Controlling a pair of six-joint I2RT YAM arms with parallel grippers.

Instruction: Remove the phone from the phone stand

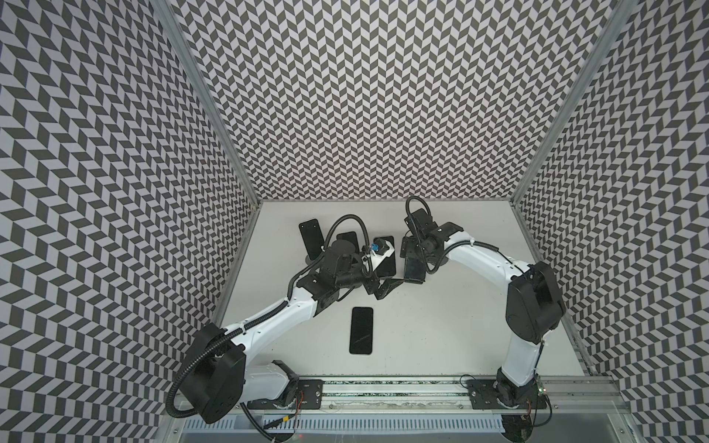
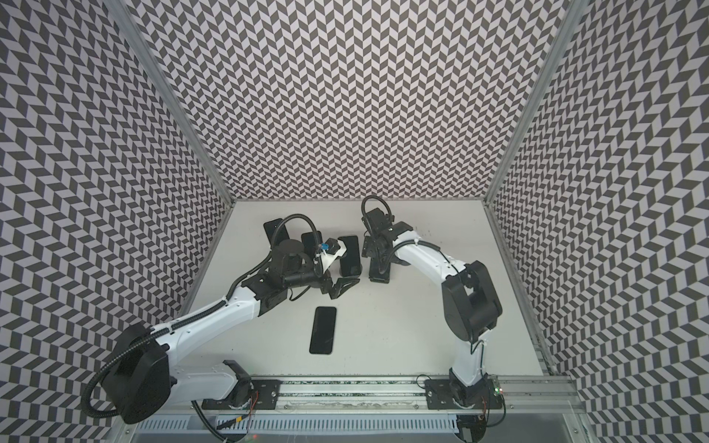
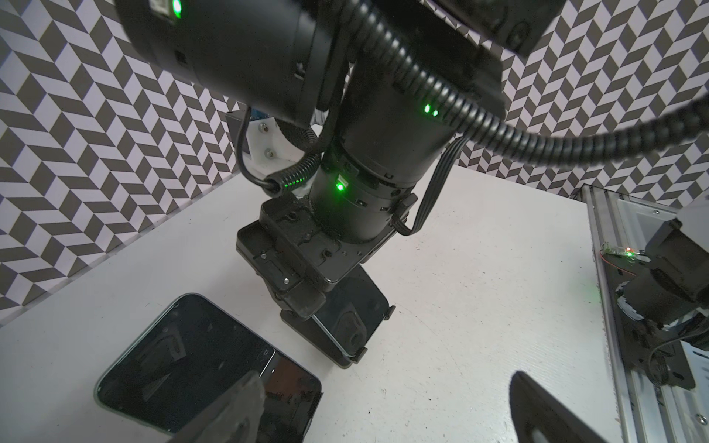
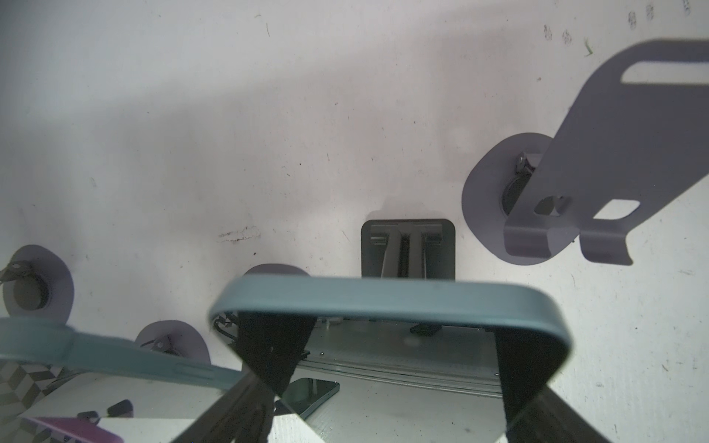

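- In both top views you see only the lower end of the phone (image 1: 414,272); the right gripper (image 4: 387,368) covers the rest.
- In the right wrist view the stand (image 4: 408,249) shows only as a dark base past the phone's blue top edge. Its cradle is hidden there.
- The phone leans in the stand at the back middle of the table (image 1: 460,326).
- Your right gripper's jaws stand partly apart astride the phone. You cannot tell whether they press it, because the fingers merge with their reflections in the screen.
- In the left wrist view one right finger (image 3: 303,303) lies at the phone's side edge; the other is hidden.
- Your left arm (image 1: 268,318) hides part of a back phone (image 1: 385,268).
- Your right arm (image 1: 479,253) arches over, with its gripper pointing down.
- Your left gripper (image 1: 385,288) hangs wide and empty between the flat phone (image 1: 361,330) and the stand.
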